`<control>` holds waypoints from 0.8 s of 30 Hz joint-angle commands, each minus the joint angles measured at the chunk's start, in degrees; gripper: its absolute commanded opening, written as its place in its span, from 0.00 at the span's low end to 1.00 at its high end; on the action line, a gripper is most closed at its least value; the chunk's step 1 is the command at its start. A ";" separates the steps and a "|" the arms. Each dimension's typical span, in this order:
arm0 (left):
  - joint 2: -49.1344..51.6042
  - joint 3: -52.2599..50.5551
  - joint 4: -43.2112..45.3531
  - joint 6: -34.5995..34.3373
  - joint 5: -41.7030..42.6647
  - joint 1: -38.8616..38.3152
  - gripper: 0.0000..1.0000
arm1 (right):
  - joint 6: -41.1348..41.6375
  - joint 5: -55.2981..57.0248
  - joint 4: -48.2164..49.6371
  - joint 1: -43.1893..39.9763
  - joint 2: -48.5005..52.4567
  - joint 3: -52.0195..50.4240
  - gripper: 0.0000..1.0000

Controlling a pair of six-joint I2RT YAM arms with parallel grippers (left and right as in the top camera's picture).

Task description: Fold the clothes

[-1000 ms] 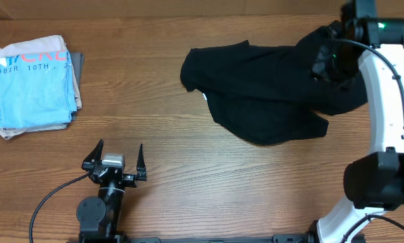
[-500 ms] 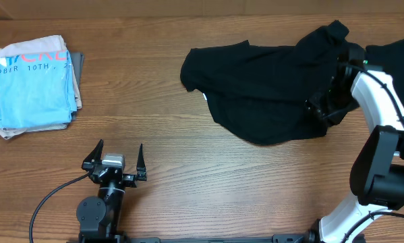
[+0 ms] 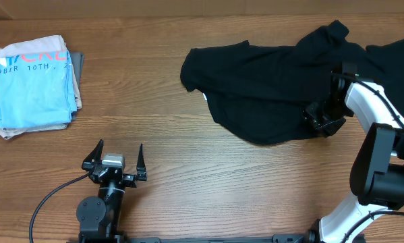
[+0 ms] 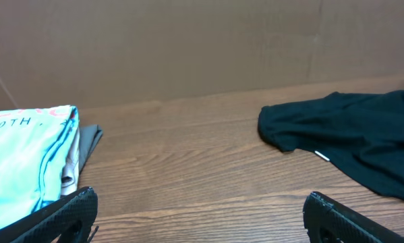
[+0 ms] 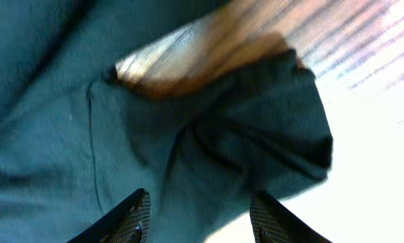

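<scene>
From overhead, the black T-shirt lies crumpled and unfolded on the far right part of the table. One edge runs off the right side of the picture. The right gripper sits low over the shirt's near right edge. The left gripper is well apart from the shirt at the near left, over bare wood with its fingers spread and nothing between them. A folded light-blue T-shirt tops a pile at the far left.

In the left wrist view, the left gripper is wide open and empty. The black T-shirt lies ahead to the right, with a small white tag at its edge. The light-blue T-shirt is at the left.

In the right wrist view, the right gripper has its fingers parted just above rumpled folds of the black T-shirt, gripping nothing. A patch of table shows beyond.
</scene>
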 commanded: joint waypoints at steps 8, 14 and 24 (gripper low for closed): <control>-0.59 -0.28 0.00 1.51 -0.59 -0.42 1.00 | 2.12 1.09 -0.57 -0.13 -0.39 -0.07 0.17; -0.59 -0.28 0.00 1.53 -0.59 -0.42 1.00 | -1.99 1.07 -7.04 -0.11 -1.62 3.45 0.04; -0.59 -0.28 0.00 1.53 -0.59 -0.42 1.00 | -2.34 -4.96 -15.47 -0.11 -2.80 3.48 0.04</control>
